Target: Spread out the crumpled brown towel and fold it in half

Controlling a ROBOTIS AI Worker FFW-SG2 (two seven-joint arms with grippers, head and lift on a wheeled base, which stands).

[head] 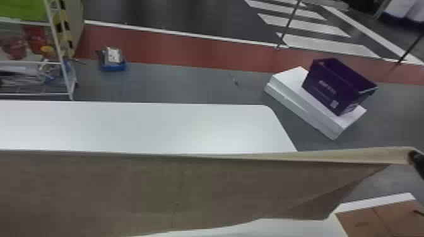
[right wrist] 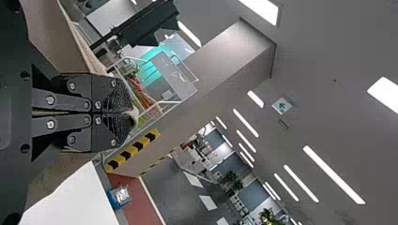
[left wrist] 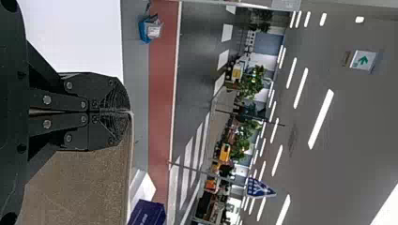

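Nearest the camera, the towel (head: 142, 189) is held up by its top edge, which is drawn nearly straight across the head view with a paler strip showing toward its right end; below it the cloth is hung in a broad sheet, with a loose slanting fold toward the right. By the right gripper (head: 415, 158), at the head view's right edge, one end of that top edge is held. In the right wrist view the fingers are pressed together, and a small tuft of cloth is pinched at their tips. By the left gripper (left wrist: 127, 112) the towel's edge is likewise gripped, its fingers closed tip to tip. Part of the white table (head: 142, 126) is hidden behind the towel; whether the table is touched by it cannot be told. Beyond, on the floor, a purple bin (head: 331, 86) is supported by white blocks (head: 290, 97), and a blue tray (head: 114, 67) is set near a rack (head: 64, 78).
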